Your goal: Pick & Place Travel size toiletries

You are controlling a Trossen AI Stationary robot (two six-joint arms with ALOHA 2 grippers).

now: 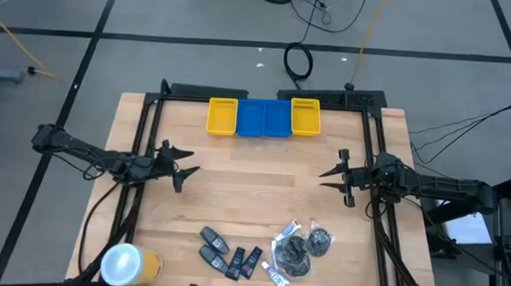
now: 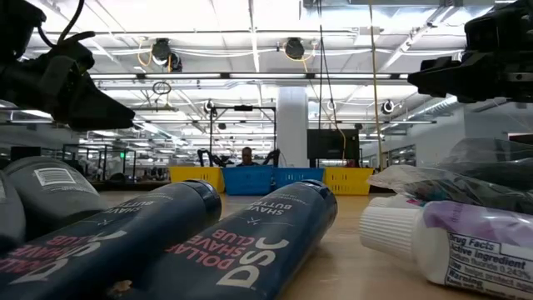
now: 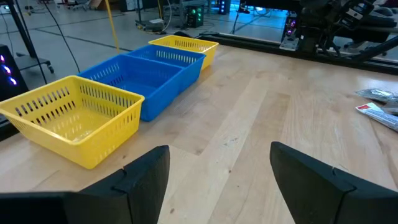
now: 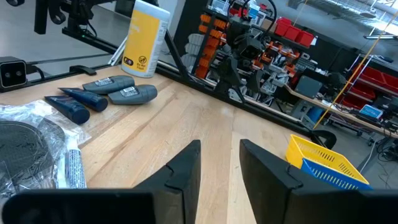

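Note:
The travel size toiletries lie in a group near the table's near edge. There are dark grey oblong bottles, navy tubes, a small white tube and clear pouches with dark round contents. My left gripper hovers open over the table's left middle, pointing right. My right gripper hovers open over the right middle, pointing left, with a narrower gap. Both are well clear of the toiletries.
A row of trays sits at the far edge: yellow, blue, blue, yellow. A large white-topped yellow container stands at the near left corner. Bare wood lies between the grippers.

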